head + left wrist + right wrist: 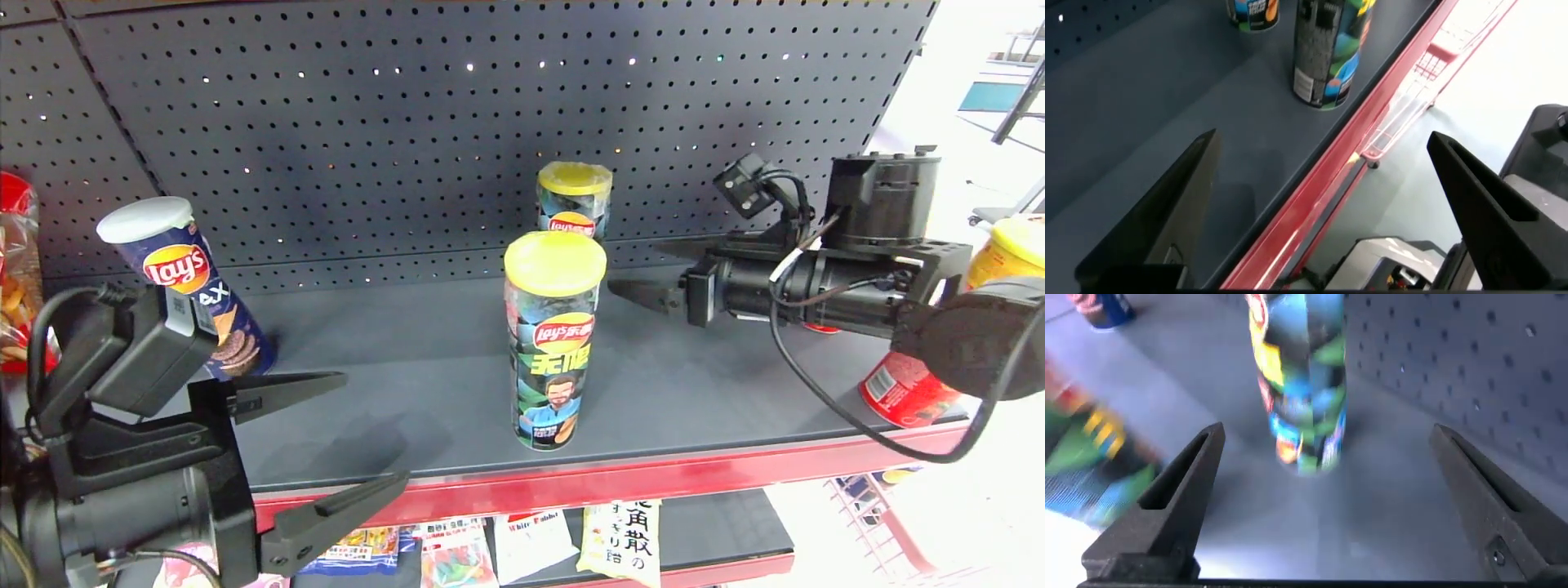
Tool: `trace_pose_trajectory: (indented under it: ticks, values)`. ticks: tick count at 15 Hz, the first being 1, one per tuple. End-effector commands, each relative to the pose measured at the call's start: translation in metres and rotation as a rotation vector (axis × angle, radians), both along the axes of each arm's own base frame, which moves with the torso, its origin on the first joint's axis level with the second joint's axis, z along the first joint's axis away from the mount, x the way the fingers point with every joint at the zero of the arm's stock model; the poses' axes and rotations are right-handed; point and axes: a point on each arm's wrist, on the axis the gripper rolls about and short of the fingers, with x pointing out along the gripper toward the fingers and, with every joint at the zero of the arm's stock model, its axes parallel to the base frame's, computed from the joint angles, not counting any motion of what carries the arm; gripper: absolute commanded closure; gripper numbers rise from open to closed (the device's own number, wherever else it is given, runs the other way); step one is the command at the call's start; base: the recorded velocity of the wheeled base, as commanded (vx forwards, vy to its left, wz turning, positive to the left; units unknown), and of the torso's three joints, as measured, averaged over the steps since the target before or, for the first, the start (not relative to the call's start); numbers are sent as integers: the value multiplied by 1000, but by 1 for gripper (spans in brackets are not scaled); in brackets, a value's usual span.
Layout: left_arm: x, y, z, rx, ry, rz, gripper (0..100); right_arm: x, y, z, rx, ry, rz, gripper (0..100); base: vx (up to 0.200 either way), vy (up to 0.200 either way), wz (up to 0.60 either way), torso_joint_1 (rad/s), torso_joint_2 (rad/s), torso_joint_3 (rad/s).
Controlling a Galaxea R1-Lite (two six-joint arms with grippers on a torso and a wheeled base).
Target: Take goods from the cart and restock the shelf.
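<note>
Yellow-lidded chip can, cartoon-man label, upright on shelf; left gripper wide apart, right gripper wide apart.

"Where's the front can?"
"It's on the shelf, ahead and to the right of the left gripper, near the edge."
"And the rear can?"
"Behind it, straight ahead of the right gripper. A leaning can stands beyond the left gripper."

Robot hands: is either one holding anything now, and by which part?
Nothing is held. Both the left hand and the right hand are open and empty; the front yellow-lidded can stands free on the shelf.
</note>
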Motion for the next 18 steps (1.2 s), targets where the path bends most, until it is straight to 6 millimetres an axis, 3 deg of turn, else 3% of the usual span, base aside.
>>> trace_pose_trajectory:
  ticks: [1,3,7,10,14,18]
  values:
    - [6,-3,-9,29,34,14,0,-34,-13,7,0,-11,-14,0,0,0,0,0,0,0]
    - [11,-6,-15,51,60,23,0,-57,-23,1,-9,13,-15,0,0,0,0,0,0,0]
    - [27,-15,-31,142,88,27,0,-132,-51,-15,-9,28,7,0,0,0,0,0,0,0]
    - [43,-25,-38,183,105,22,0,-176,-71,-21,12,-17,-5,0,0,0,0,0,0,0]
    - [69,-41,-49,232,114,3,0,-184,-91,-10,56,-81,-132,0,0,0,0,0,0,0]
    - [91,-55,-56,224,98,7,0,-187,-95,-7,68,-94,-159,0,0,0,0,0,0,0]
